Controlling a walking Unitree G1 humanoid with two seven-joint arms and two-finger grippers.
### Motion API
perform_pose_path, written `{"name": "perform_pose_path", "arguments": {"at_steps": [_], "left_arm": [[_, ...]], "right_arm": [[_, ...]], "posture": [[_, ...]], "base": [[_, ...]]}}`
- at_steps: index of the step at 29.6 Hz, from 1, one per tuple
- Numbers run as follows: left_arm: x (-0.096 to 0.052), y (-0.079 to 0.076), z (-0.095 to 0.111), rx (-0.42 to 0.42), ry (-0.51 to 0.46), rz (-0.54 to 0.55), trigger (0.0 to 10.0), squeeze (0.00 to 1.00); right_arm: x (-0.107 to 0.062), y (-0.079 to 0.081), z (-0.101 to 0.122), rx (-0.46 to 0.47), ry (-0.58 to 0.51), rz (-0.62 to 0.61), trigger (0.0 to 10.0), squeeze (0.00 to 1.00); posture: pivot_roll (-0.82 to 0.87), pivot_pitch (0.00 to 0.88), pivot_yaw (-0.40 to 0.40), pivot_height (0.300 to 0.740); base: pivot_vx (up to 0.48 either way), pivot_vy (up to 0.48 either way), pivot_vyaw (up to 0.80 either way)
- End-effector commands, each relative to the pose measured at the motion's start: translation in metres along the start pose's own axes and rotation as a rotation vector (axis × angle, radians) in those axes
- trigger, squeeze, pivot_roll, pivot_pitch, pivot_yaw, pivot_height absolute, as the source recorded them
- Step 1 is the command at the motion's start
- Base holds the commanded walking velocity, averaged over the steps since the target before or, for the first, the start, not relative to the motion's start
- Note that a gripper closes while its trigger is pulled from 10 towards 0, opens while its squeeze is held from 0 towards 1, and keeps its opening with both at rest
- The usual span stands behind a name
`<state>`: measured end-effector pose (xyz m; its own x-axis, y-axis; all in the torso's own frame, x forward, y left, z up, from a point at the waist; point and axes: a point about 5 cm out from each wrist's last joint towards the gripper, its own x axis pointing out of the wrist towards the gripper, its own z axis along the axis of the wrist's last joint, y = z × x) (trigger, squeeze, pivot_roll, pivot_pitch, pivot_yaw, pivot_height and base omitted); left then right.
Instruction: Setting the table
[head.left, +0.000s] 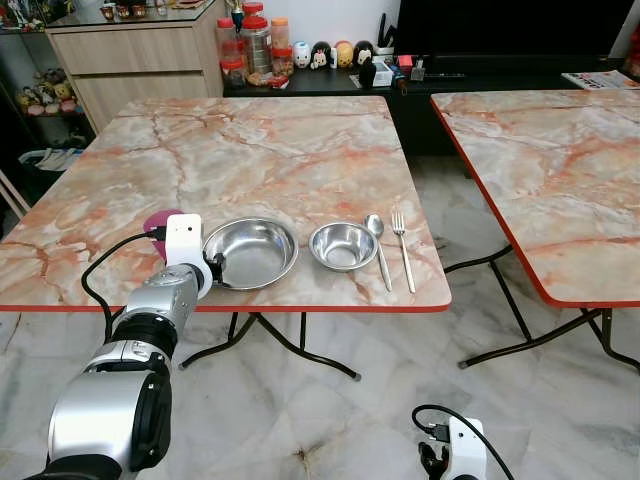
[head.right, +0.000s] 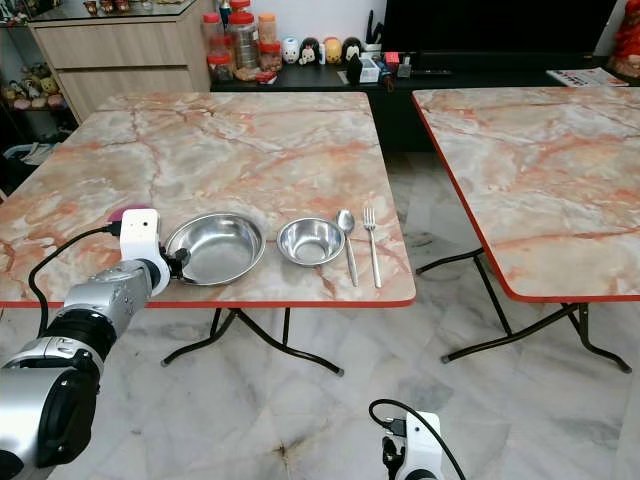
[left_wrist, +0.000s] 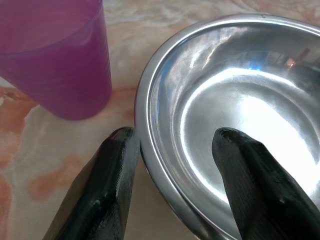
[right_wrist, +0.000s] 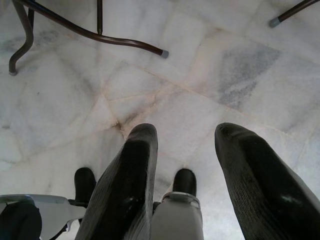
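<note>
Two black fingers of the left gripper (left_wrist: 172, 150) are straddling the nine o'clock rim of the large shallow steel bowl (head.left: 252, 252) on the marble-patterned table (head.left: 250, 160), parted; the right gripper (right_wrist: 185, 170) is hanging open over the floor.

Silver jointed left arm (head.left: 120, 385), white wrist block, looping black cable (head.left: 95, 285), long textured black fingers (left_wrist: 97, 195)

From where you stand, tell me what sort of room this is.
Likely a home dining or living area: two marble-patterned folding tables, a wooden sideboard and a low black shelf with snack jars and figurines, marble floor tiles.
</note>
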<state>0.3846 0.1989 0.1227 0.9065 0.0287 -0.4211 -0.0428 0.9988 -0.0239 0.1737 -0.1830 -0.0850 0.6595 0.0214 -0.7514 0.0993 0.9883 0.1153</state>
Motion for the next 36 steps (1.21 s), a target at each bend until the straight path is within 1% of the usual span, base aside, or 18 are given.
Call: {"name": "perform_pose_path", "arguments": {"at_steps": [1, 8, 11, 14, 15, 17, 20, 22, 26, 31, 32, 33, 34, 35, 36], "left_arm": [[0.0, 0.002, 0.002, 0.019, 0.007, 0.004, 10.0, 0.0], [0.001, 0.005, 0.002, 0.049, 0.008, 0.039, 10.0, 0.0], [0.0, 0.01, 0.003, 0.021, -0.007, 0.07, 10.0, 0.0], [0.001, 0.01, 0.003, 0.013, -0.016, 0.072, 10.0, 0.0], [0.001, 0.009, 0.003, -0.009, -0.015, 0.075, 10.0, 0.0], [0.001, 0.008, 0.001, -0.027, -0.011, 0.075, 10.0, 0.0], [0.001, 0.004, -0.004, -0.057, 0.003, 0.058, 10.0, 0.0], [0.002, -0.001, -0.008, -0.071, 0.019, 0.019, 10.0, 0.0], [0.002, -0.005, -0.01, -0.081, 0.033, -0.016, 10.0, 0.0], [0.002, -0.005, -0.014, -0.051, 0.057, -0.023, 10.0, 0.0], [0.002, -0.005, -0.015, -0.05, 0.058, -0.025, 9.3, 0.0], [0.002, -0.006, -0.015, -0.05, 0.059, -0.026, 8.1, 0.0], [0.002, -0.006, -0.016, -0.049, 0.06, -0.027, 4.0, 0.0], [0.002, -0.006, -0.016, -0.049, 0.06, -0.027, 4.0, 0.0], [0.002, -0.006, -0.016, -0.048, 0.06, -0.028, 0.0, 0.0]], "right_arm": [[0.0, 0.002, 0.0, 0.012, -0.002, 0.0, 10.0, 0.0], [0.0, 0.002, 0.0, 0.016, -0.002, -0.003, 10.0, 0.0], [0.0, 0.001, -0.001, 0.017, -0.002, -0.006, 10.0, 0.0], [0.0, 0.001, -0.001, 0.018, -0.002, -0.006, 10.0, 0.0], [0.0, 0.002, -0.001, 0.017, -0.001, -0.004, 10.0, 0.0], [0.0, 0.002, 0.0, 0.016, -0.002, -0.003, 10.0, 0.0], [0.0, 0.002, 0.0, 0.016, -0.002, -0.003, 10.0, 0.0], [0.0, 0.001, 0.001, 0.017, -0.004, -0.005, 10.0, 0.0], [0.0, 0.001, 0.001, 0.017, -0.004, -0.007, 10.0, 0.0], [0.001, 0.002, 0.001, 0.021, -0.005, -0.004, 10.0, 0.0], [0.001, 0.003, 0.001, 0.022, -0.005, -0.003, 10.0, 0.0], [0.001, 0.003, 0.001, 0.022, -0.005, -0.002, 10.0, 0.0], [0.001, 0.004, 0.001, 0.023, -0.004, -0.001, 10.0, 0.0], [0.001, 0.004, 0.001, 0.023, -0.004, -0.001, 10.0, 0.0], [0.001, 0.004, 0.0, 0.023, -0.004, 0.0, 10.0, 0.0]], "posture": [[0.0, 0.0, 0.029, 0.74], [0.0, 0.0, 0.033, 0.74], [0.0, 0.0, 0.034, 0.74], [0.0, 0.0, 0.034, 0.74], [0.0, 0.0, 0.03, 0.74], [0.0, 0.0, 0.03, 0.74], [-0.01, 0.0, 0.027, 0.74], [-0.01, 0.0, 0.027, 0.74], [-0.01, 0.0, 0.028, 0.74], [0.0, 0.0, 0.033, 0.74], [0.0, 0.0, 0.034, 0.74], [0.0, 0.0, 0.034, 0.74], [0.0, 0.0, 0.034, 0.74], [0.0, 0.0, 0.034, 0.74], [0.0, 0.0, 0.034, 0.74]], "base": [[0.0, 0.0, 0.0], [0.0, 0.0, 0.0], [0.0, 0.0, 0.0], [0.0, 0.0, 0.0], [0.0, 0.0, 0.0], [0.0, 0.0, 0.0], [0.0, 0.0, 0.0], [0.0, 0.0, 0.0], [0.0, 0.0, 0.0], [0.0, 0.0, 0.0], [0.0, 0.0, 0.0], [0.0, 0.0, 0.0], [0.0, 0.0, 0.0], [0.0, 0.0, 0.0], [0.0, 0.0, 0.0]]}}
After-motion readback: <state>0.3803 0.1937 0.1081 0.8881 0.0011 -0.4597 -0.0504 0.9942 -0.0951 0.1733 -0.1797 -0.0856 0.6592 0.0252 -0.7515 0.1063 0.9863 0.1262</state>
